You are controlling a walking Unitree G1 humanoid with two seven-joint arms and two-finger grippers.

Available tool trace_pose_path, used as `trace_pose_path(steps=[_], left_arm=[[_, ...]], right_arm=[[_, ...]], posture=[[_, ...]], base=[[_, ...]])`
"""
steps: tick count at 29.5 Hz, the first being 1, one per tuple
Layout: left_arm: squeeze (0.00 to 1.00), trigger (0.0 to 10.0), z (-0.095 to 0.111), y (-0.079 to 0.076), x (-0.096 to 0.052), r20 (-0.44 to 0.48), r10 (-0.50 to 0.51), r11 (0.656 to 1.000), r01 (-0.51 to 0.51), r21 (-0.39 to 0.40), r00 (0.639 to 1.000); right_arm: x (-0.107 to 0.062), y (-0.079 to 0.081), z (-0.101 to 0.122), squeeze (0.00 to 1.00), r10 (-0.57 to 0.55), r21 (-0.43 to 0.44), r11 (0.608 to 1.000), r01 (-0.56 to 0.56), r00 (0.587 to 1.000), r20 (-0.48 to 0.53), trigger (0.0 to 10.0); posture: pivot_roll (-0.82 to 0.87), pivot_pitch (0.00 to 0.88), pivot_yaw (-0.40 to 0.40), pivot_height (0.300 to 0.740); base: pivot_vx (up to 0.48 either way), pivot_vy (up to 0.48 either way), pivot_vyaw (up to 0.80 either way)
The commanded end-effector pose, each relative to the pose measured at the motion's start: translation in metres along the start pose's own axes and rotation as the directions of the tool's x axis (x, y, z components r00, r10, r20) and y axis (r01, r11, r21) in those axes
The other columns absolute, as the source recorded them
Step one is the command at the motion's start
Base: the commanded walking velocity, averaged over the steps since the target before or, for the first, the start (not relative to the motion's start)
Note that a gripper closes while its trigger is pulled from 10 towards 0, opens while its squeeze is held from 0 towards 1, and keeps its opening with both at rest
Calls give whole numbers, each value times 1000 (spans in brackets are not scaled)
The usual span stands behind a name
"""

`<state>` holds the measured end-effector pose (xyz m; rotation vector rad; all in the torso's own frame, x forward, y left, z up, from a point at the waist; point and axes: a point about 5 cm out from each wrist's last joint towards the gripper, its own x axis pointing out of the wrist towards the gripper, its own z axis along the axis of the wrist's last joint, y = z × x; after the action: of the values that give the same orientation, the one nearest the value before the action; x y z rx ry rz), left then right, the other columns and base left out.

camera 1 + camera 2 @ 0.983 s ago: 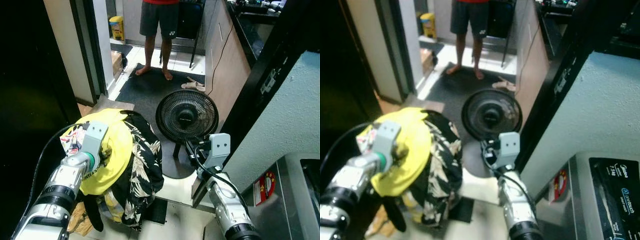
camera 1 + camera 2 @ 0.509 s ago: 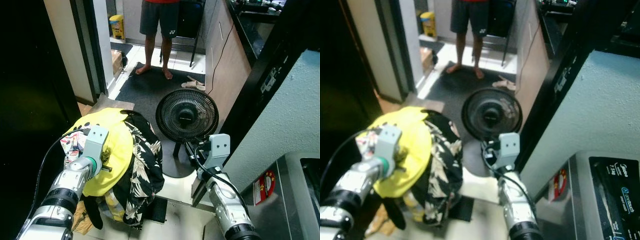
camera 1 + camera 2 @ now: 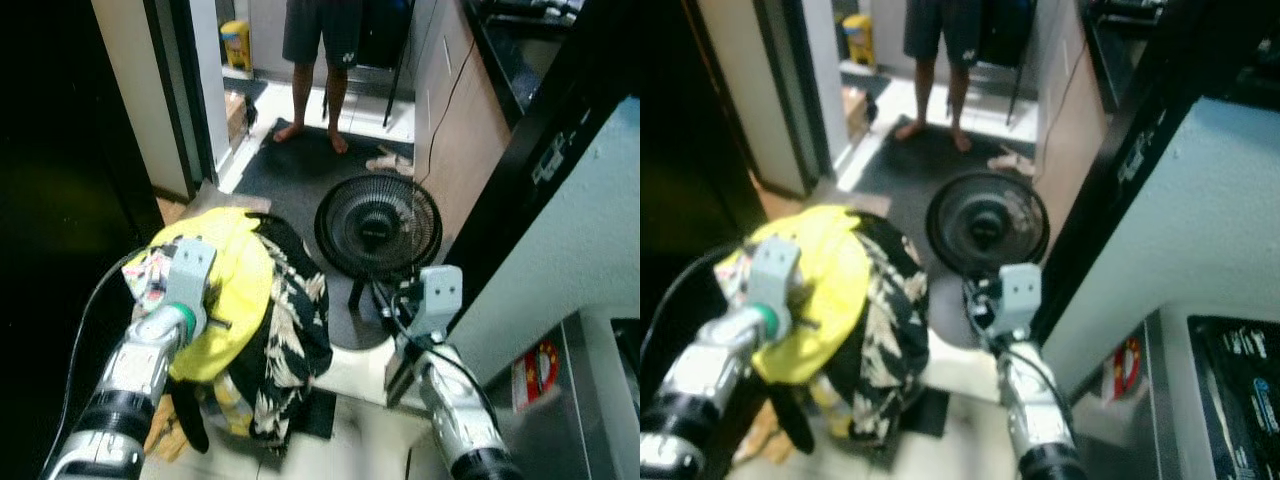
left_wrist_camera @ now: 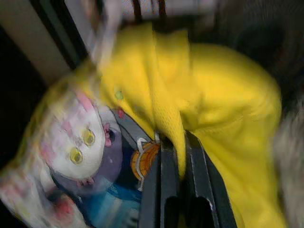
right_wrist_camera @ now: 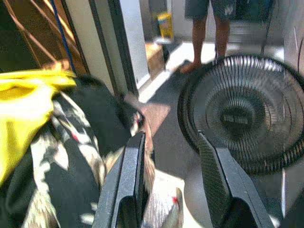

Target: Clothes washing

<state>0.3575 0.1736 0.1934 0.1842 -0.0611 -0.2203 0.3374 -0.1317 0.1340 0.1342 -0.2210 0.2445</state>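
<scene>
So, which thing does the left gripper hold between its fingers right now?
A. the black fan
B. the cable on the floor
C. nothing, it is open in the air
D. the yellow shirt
D: in the left wrist view the left gripper has its two black fingers closed on a fold of the yellow shirt, while the fan stands apart on the floor.

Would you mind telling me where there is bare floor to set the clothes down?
The dark mat is bare between the fan and the person's feet. Near the robot it is crowded: the left end effector grips the yellow shirt over the floral shirt, the fan close beside.
</scene>
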Motion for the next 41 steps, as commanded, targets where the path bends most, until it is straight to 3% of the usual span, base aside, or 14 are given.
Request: trace_pose_path(steps=[1, 2, 3, 4, 5, 7, 10, 11, 19, 31, 33, 41], left_arm=[[0, 10000, 63, -9, -3, 265, -31, 999, 24, 31, 964], [0, 10000, 81, -14, -6, 334, -52, 998, 38, 48, 941], [0, 10000, 81, -14, -6, 334, -52, 998, 38, 48, 941], [0, 10000, 102, -21, -8, 405, -72, 997, 54, 55, 912], [0, 10000, 102, -21, -8, 405, -72, 997, 54, 55, 912], [0, 10000, 147, -32, -14, 532, -90, 987, 147, -66, 842], [0, 10000, 158, -35, -16, 561, -96, 976, 188, -108, 822], [0, 10000, 170, -45, -23, 585, -158, 934, 312, -172, 796], [0, 10000, 153, -60, -29, 529, -255, 946, 323, -39, 810], [0, 10000, 163, -52, -33, 555, -215, 957, 286, -44, 804], [0, 10000, 168, -42, -33, 560, -174, 961, 263, -82, 810], [0, 10000, 176, -37, -36, 565, -165, 956, 273, -112, 809]], right_arm=[[4, 0, 14, 0, -7, 9, 1000, 6, 999, 54, 10000], [7, 1, 22, 0, -3, 8, 1000, 2, 997, 82, 10000], [7, 1, 22, 0, -3, 8, 1000, 2, 997, 82, 10000], [11, 3, 31, 0, 3, 13, 1000, -5, 993, 122, 10000], [11, 3, 31, 0, 3, 13, 1000, -5, 993, 122, 10000], [20, 11, 54, 0, 23, 17, 1000, -27, 979, 205, 10000], [23, 13, 63, 0, 30, 14, 999, -35, 971, 235, 10000], [25, 16, 77, 0, 32, 14, 999, -37, 957, 287, 10000], [23, 12, 92, 0, 16, 16, 1000, -23, 943, 334, 10000], [22, 11, 104, 0, 2, 31, 999, -14, 933, 360, 10000], [23, 7, 115, 0, -20, 41, 999, 5, 921, 388, 10000], [23, 2, 130, 0, -52, 57, 998, 31, 903, 426, 10000]], posture=[[18, 88, 12, 740], [18, 88, 12, 740], [18, 88, 12, 740], [20, 82, 13, 740], [20, 82, 13, 740], [18, 71, 18, 740], [18, 71, 18, 740], [15, 63, 26, 740], [11, 62, 30, 740], [12, 63, 30, 740], [10, 61, 32, 740], [10, 52, 36, 740]], base=[[0, 0, 0], [0, 0, 0], [0, 0, 0], [0, 0, 0], [0, 0, 0], [0, 0, 0], [0, 0, 0], [0, 0, 0], [0, 0, 0], [0, 0, 0], [0, 0, -800], [0, 0, -800]])
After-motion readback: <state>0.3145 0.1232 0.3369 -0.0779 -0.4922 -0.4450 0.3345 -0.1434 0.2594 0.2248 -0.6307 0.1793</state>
